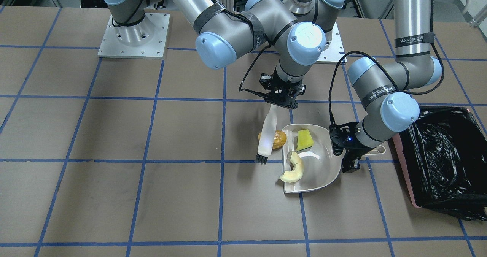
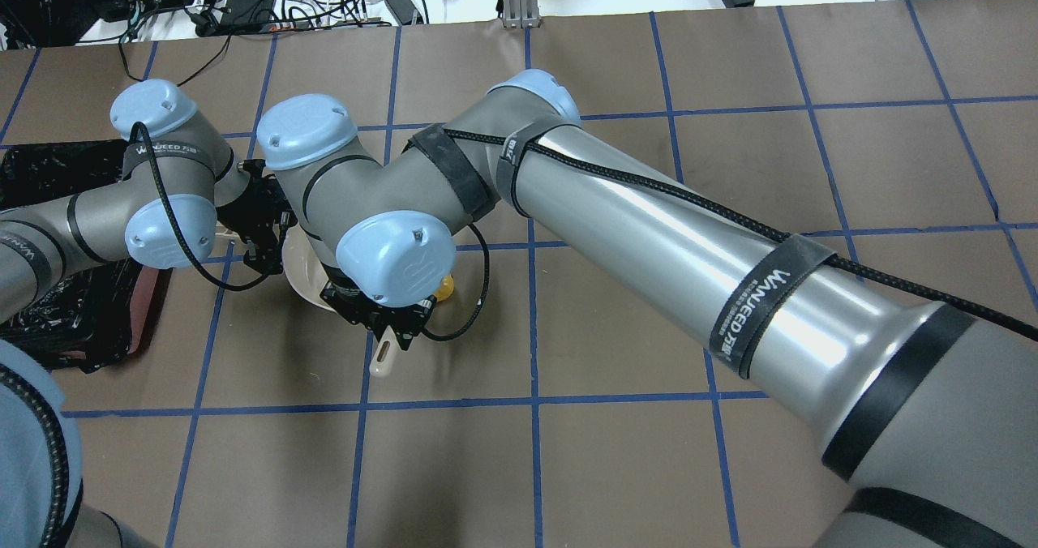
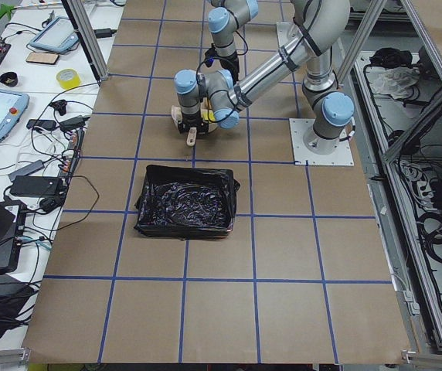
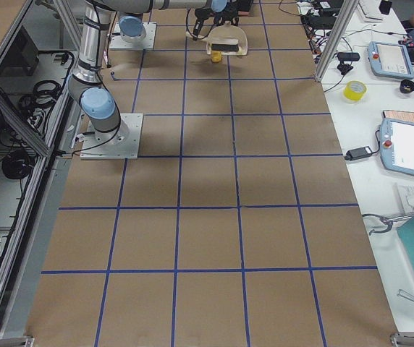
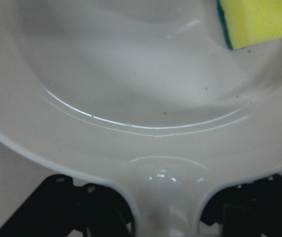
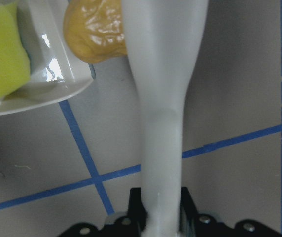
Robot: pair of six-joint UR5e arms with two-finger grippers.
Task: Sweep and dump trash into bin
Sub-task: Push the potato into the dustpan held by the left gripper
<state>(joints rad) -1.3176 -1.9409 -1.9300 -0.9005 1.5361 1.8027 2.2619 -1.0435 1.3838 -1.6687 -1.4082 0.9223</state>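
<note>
The beige dustpan [image 1: 323, 165] lies on the table. My left gripper [image 1: 352, 161] is shut on its handle [image 5: 165, 197]. The yellow-green wedge [image 1: 304, 139] lies inside the pan and also shows in the left wrist view [image 5: 259, 22]. The pale crescent slice [image 1: 292, 168] lies at the pan's open lip. The orange-brown lump [image 1: 277, 139] sits on the table just outside the lip, against the brush. My right gripper [image 1: 283, 100] is shut on the white brush [image 1: 266, 133], its black bristles [image 1: 261, 158] down on the table. The bin [image 1: 445, 158], pink with a black bag, stands beside the left arm.
The table is brown with a blue tape grid. The two arm bases [image 1: 133, 36] stand at its far edge in the front-facing view. The right arm's long forearm [image 2: 689, 240] crosses over the table's middle. Operators' devices lie on side benches [image 3: 5, 108].
</note>
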